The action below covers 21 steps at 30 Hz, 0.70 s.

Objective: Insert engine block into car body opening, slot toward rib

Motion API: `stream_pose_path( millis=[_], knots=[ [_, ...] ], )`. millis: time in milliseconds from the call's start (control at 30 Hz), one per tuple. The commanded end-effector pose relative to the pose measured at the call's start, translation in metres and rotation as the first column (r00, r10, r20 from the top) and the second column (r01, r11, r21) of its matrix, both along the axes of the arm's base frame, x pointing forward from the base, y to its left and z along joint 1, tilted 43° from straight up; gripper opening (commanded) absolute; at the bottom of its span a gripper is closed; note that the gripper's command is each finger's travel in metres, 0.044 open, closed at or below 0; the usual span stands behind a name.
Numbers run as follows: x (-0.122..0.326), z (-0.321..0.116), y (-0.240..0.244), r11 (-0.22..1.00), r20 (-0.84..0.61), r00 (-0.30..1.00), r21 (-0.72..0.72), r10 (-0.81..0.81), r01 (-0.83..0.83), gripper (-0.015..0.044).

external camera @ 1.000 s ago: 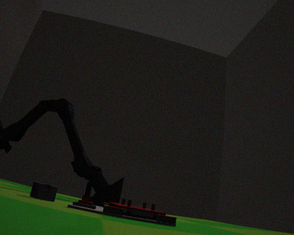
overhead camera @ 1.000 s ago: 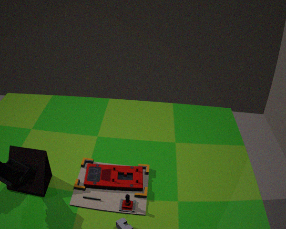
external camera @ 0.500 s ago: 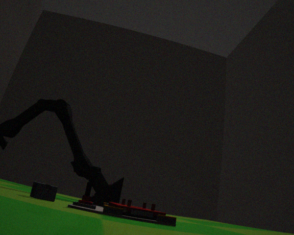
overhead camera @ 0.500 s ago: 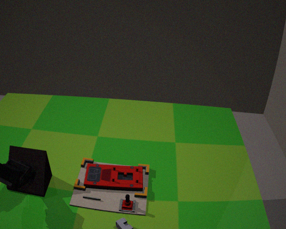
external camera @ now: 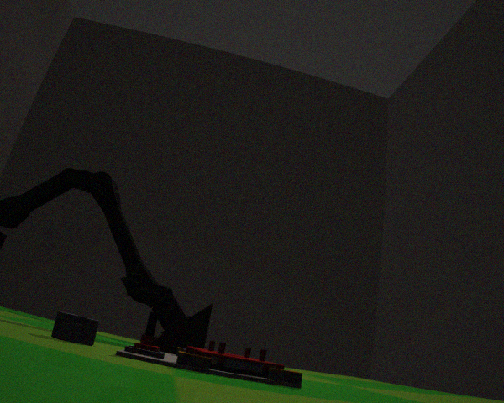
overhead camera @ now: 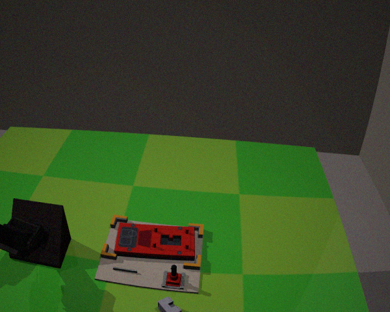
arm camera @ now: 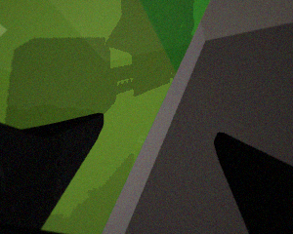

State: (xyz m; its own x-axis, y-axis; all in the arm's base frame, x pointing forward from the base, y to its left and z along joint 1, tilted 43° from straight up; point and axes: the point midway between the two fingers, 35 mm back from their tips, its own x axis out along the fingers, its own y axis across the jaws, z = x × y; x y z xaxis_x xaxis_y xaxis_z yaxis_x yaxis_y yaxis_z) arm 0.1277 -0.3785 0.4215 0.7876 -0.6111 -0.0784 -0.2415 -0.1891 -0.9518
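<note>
Engine block (overhead camera: 168, 305) (external camera: 75, 328) outside the car (overhead camera: 144, 243) (external camera: 234, 357), hand (arm camera: 159, 128) spread and holding nothing.
In the top view, the block lies farther than the car from the table's (overhead camera: 282, 228) (external camera: 91, 377) (arm camera: 119, 141) far edge.

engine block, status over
jaws open and empty, grey notched block out on the green checks, opening in car body unfilled, handled red piece beside it

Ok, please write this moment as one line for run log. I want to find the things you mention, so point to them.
pincer (arm camera: 159, 128): open, nothing held | engine block (overhead camera: 168, 305) (external camera: 75, 328): on green mat, outside car body (overhead camera: 144, 236) (external camera: 239, 363) | insertion: not done
</note>
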Motion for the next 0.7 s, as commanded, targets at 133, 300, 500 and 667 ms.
stream_pose_path(
  millis=[133,300,500,667],
  knots=[
    [0.0038,0.007,-0.0045,0.973,0.127,0.988,0.222,-0.085,0.056,0.044],
    [0.006,0.0089,-0.0067,0.929,0.196,0.968,0.362,-0.157,0.077,0.044],
    [0.0085,0.0106,-0.0086,0.851,0.264,0.93,0.517,-0.256,0.087,0.044],
    [0.0105,0.0115,-0.0095,0.769,0.306,0.887,0.634,-0.347,0.082,0.044]
  ],
)
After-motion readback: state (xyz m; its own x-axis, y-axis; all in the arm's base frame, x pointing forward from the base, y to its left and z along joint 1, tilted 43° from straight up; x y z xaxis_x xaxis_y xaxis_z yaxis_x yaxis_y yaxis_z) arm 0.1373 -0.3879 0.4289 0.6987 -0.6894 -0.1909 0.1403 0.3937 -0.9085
